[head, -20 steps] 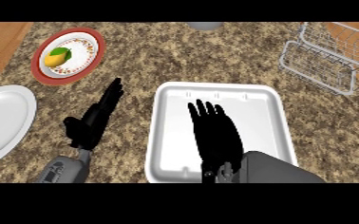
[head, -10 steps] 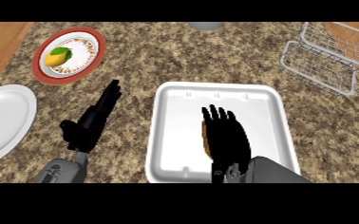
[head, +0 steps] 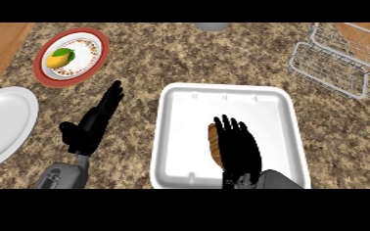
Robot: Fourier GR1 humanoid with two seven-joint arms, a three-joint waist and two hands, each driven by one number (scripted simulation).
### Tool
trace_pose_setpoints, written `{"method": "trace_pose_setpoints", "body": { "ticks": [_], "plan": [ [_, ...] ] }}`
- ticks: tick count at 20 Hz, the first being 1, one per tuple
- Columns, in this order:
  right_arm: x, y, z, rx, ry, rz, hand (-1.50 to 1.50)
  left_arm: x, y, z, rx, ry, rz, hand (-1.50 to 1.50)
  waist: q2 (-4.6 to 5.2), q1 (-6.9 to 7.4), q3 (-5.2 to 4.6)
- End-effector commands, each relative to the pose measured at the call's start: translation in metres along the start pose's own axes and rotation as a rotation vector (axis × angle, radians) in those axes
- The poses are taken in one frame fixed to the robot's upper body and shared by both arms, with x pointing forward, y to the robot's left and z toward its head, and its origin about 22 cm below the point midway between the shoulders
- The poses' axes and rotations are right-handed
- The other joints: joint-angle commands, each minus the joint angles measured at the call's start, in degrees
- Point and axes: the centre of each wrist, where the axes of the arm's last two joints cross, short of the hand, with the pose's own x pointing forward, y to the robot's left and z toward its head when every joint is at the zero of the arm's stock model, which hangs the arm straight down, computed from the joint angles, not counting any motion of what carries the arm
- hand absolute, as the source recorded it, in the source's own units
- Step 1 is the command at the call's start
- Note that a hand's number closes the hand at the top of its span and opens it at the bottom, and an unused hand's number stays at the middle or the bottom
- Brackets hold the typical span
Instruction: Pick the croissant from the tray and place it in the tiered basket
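The croissant (head: 215,144) lies in the white tray (head: 217,103), in the lower middle part of the tray floor. Only its left edge shows as a brown strip; the rest is hidden behind the right hand (head: 239,151).

The right hand sits directly over the croissant, entering from the lower edge of the view on a grey forearm. Its fingers point toward the far wall of the tray and appear slightly bent over the pastry. Whether they actually close round the croissant or only cover it cannot be told from this view.

The tray is a rectangular white container with rounded corners and a raised rim. It rests on the speckled granite counter (head: 180,54), right of centre.

The left hand (head: 90,125) lies on the counter just left of the tray, apart from it. Its fingers are straight and extended diagonally toward the upper right, the thumb sticks out to the left, and it holds nothing.

The tiered basket (head: 329,61), made of wire, stands at the right edge of the view, well apart from the tray and beyond its far right corner.

A red-rimmed plate (head: 90,63) stands at the upper left and carries a yellow fruit (head: 59,58) with a green part. A plain white plate (head: 14,120) is cut by the left edge of the view. A grey object (head: 212,26) is cut by the upper edge of the scene.
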Motion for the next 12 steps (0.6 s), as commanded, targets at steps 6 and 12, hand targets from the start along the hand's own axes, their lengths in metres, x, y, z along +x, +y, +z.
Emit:
{"method": "trace_pose_setpoints", "body": {
  "ticks": [6, 12],
  "plan": [
    [0.021, 0.008, -0.008, 0.011, 0.048, -0.045, 1.5, 0.005, -0.005, -0.004, -0.002, 0.006, -0.002, 0.0, 0.03, 0.12, 0.01],
    [0.028, 0.016, -0.01, -0.107, -0.079, -0.068, 1.5, 0.007, -0.002, -0.019, 0.002, 0.004, 0.014, 0.0, 0.09, 0.01, 0.01]
  ]
}}
